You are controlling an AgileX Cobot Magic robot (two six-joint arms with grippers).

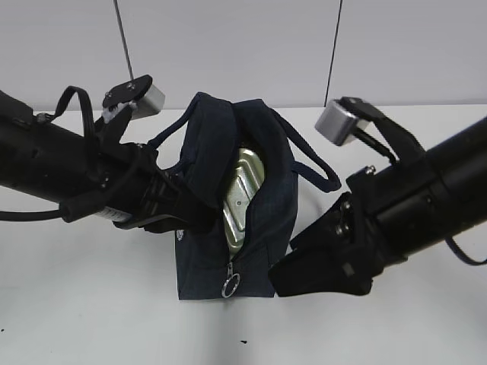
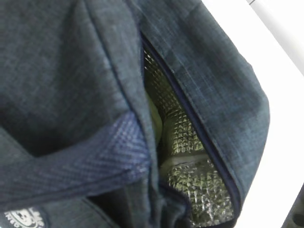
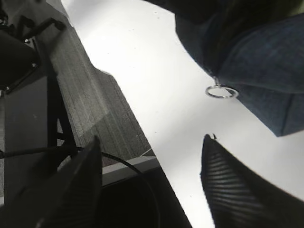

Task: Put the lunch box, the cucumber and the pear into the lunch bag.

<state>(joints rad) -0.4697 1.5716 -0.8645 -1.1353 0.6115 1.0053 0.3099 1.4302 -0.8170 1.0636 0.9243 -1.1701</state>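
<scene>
A white bench (image 1: 91, 304) stands before a pale panelled wall (image 1: 228, 46), with grey striped floor (image 3: 102, 114) beside its edge.

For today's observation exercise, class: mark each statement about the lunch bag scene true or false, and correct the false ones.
1. The lunch bag stands upright on the table. True.
2. The lunch box lies on the table beside the bag. False: it shows inside the bag's opening.
3. The bag's zipper is fully closed. False: it is open, showing the silver lining.
4. The right gripper has its jaws open, holding nothing. True.
5. The ring pull hangs low on the bag's front. True.
</scene>
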